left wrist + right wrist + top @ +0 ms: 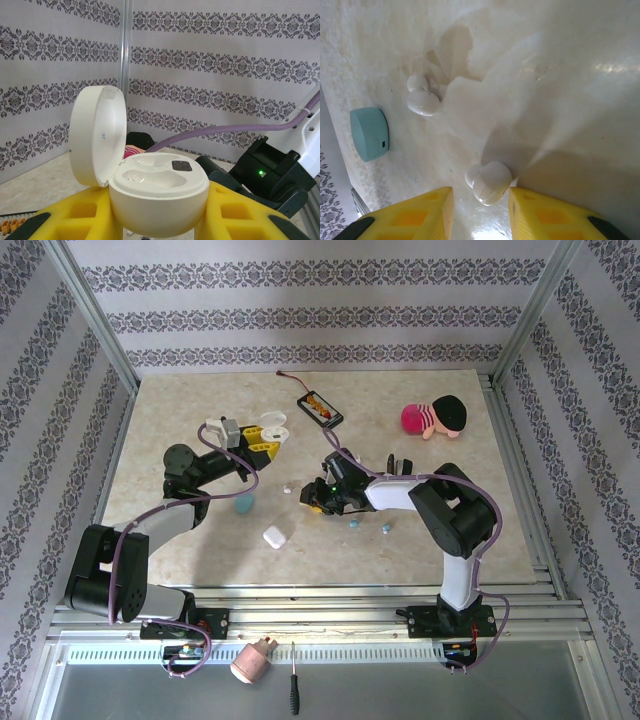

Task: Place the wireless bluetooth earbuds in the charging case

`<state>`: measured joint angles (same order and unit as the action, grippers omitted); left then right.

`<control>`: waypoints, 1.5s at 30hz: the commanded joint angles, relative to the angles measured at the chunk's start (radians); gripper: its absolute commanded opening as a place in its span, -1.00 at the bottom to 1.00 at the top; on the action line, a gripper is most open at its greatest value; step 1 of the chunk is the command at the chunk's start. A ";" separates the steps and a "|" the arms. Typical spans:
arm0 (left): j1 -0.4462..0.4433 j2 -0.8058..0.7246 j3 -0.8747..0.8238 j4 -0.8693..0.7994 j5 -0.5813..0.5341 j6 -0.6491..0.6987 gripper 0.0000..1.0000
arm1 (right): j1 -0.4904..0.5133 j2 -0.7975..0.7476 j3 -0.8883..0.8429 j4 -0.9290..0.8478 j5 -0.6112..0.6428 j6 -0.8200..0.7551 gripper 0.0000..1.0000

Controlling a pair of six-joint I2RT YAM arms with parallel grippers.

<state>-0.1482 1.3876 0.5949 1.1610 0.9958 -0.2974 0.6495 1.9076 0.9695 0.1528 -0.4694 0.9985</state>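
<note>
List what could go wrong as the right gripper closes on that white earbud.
1. The white earbud lies off-centre in the right gripper, nearly against one finger; closing could nudge it across the glossy table rather than clamp it.
2. The left gripper holds the open charging case by its rounded base; pressing an earbud in might tip it.

The table top (580, 75) is shining like polished stone, smooth and glossy. The white earbud (492, 182) is gleaming like hard, slick plastic. The blue-green case (370, 134) is looking like duller, matt plastic. The open white case (160, 195) is looking like smooth plastic with a soft sheen. The toy (435, 418) is looking like soft, fuzzy cloth. The frame rails (330, 615) are glinting like bare metal.
</note>
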 commanded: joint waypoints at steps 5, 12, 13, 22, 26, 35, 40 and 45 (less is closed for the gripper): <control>0.014 0.021 0.032 0.087 0.035 -0.031 -0.41 | -0.004 0.056 0.022 0.095 -0.023 0.024 -0.38; 0.013 0.031 0.035 0.105 0.042 -0.037 -0.41 | -0.007 0.073 0.016 0.117 -0.027 0.030 -0.42; 0.014 0.031 0.034 0.104 0.043 -0.037 -0.41 | -0.008 0.074 0.015 0.118 -0.026 0.028 -0.43; 0.016 0.027 0.033 0.102 0.048 -0.037 -0.41 | -0.018 0.065 0.019 0.088 -0.015 0.001 -0.57; 0.016 0.030 0.033 0.100 0.047 -0.037 -0.41 | -0.019 0.043 0.022 0.049 0.002 -0.025 -0.58; 0.015 0.033 0.034 0.100 0.051 -0.035 -0.41 | -0.045 -0.043 0.047 -0.169 0.089 -0.172 -0.60; 0.015 0.036 0.034 0.106 0.058 -0.036 -0.41 | -0.046 -0.061 0.073 -0.182 0.051 -0.271 -0.50; 0.018 0.028 0.027 0.110 0.058 -0.036 -0.41 | -0.050 -0.064 0.133 -0.210 -0.014 -0.414 -0.36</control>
<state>-0.1474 1.4147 0.6025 1.2003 1.0283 -0.3195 0.6029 1.8763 1.0561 -0.0238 -0.4366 0.7082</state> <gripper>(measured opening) 0.339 0.308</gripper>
